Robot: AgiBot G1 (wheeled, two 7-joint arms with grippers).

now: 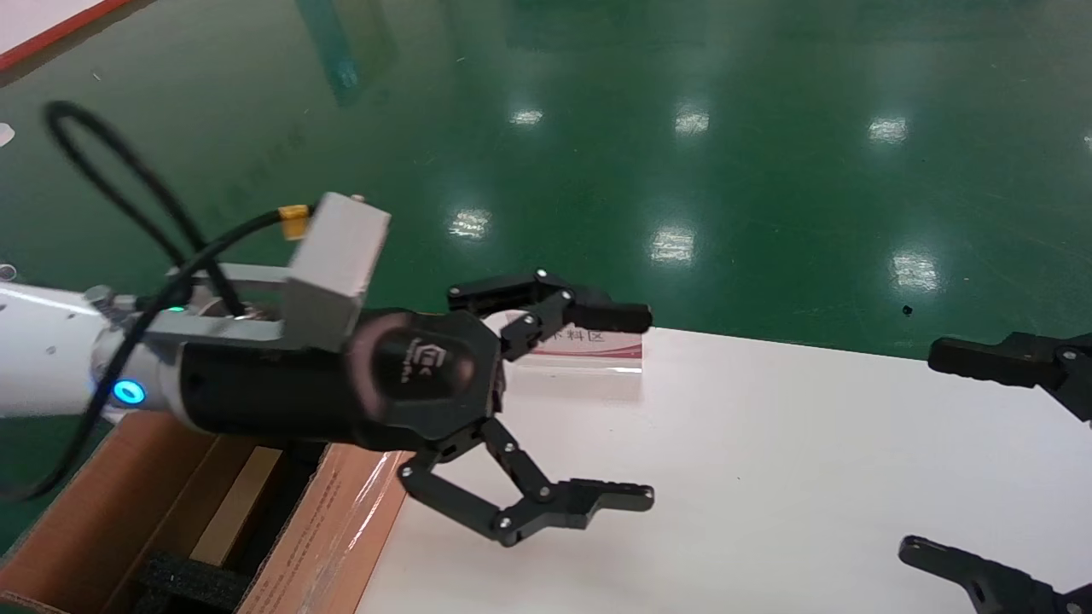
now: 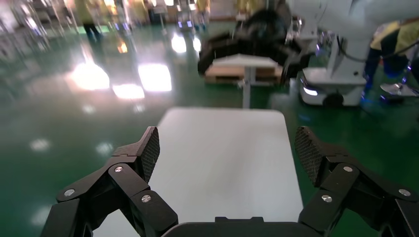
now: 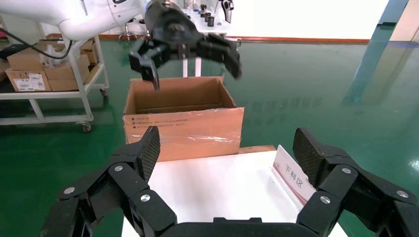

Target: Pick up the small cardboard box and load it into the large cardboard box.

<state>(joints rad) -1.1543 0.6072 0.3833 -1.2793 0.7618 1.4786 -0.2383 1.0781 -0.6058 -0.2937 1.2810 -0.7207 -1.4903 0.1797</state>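
The large cardboard box [image 1: 111,512] stands on the floor [image 1: 682,128], just left of the table [image 1: 768,477]. A sign [image 1: 597,345] stands on the table's far edge.

A glossy green floor [image 1: 768,170] reflects ceiling lights. A white table [image 1: 768,477] carries a small sign [image 1: 597,345] at its far edge. A white rack [image 3: 49,89] holds cardboard cartons. A red line [image 1: 51,38] borders the floor's far corner.
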